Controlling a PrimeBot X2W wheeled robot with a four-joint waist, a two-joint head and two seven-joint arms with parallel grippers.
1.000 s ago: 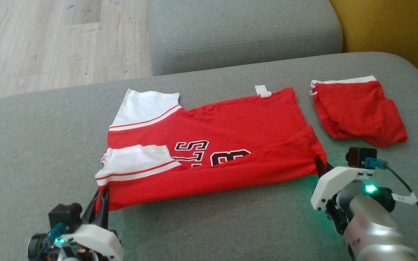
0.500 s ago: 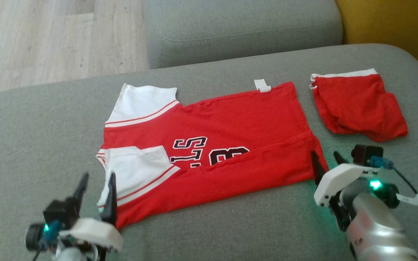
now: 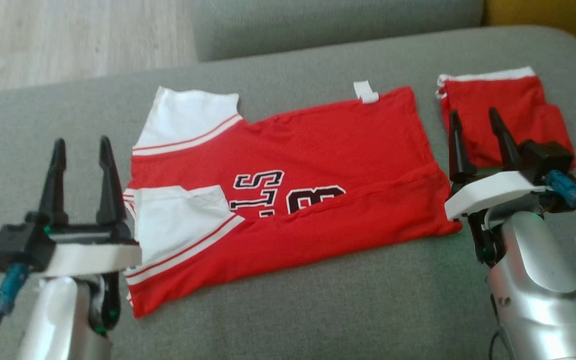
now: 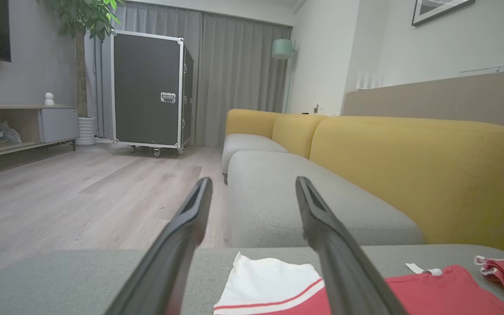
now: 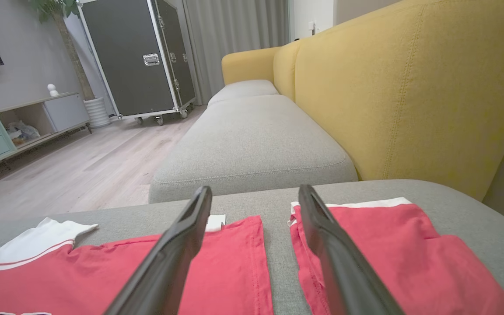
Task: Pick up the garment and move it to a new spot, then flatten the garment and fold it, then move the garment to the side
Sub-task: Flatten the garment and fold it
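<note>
The red jersey (image 3: 288, 200) lies spread flat on the grey sofa cushion (image 3: 318, 305), with its white sleeves toward the robot's left and its hem toward the right. Its near long edge is folded up over the front, hiding the lower part of the black-and-white lettering (image 3: 288, 192). The nearer sleeve (image 3: 178, 220) rests on top of the red cloth. A small white tag (image 3: 365, 92) sticks out at the far edge.

The left gripper (image 3: 81, 141) stands just beside the sleeve end of the jersey — fingers parted, nothing between them, tips pointing away from the robot. In the left wrist view the far white sleeve shows low between the two fingers.

The right gripper (image 3: 474, 113) is at the hem end, likewise spread and empty. In the right wrist view one finger lines up over the jersey's hem corner and the other over the edge of the red shorts (image 3: 523, 105), with a strip of bare cushion between the two garments.

The shorts lie loosely folded on the same cushion, apart from the jersey, on the robot's right. Beyond them rise a yellow backrest (image 5: 409, 87) and a pale wooden floor (image 3: 68, 40).
</note>
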